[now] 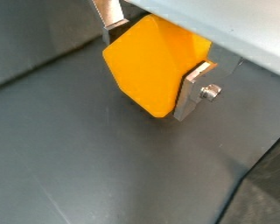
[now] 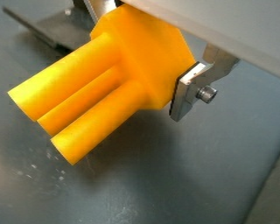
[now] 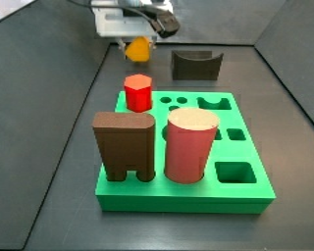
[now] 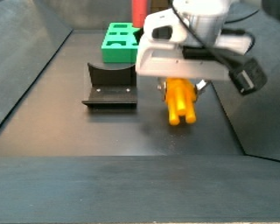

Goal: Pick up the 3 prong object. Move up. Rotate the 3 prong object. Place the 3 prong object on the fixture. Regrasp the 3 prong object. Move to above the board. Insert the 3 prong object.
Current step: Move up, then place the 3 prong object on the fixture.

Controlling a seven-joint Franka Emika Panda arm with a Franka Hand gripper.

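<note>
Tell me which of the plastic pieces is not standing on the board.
The yellow-orange 3 prong object, shut between the fingers of the gripper above the floor. The red peg, brown arch and pink cylinder stand on the green board.

I count one gripper [image 2: 143,66], mine, above the grey floor with two silver fingers [image 2: 195,87] clamped on one yellow-orange 3 prong object [image 2: 101,83]; its three prongs show in a wrist view. In a side view there is one green board [image 3: 186,186] carrying one red peg [image 3: 137,93], one brown arch block [image 3: 125,147] and one pink cylinder [image 3: 191,145]. One dark fixture [image 3: 195,65] stands behind it.
</note>
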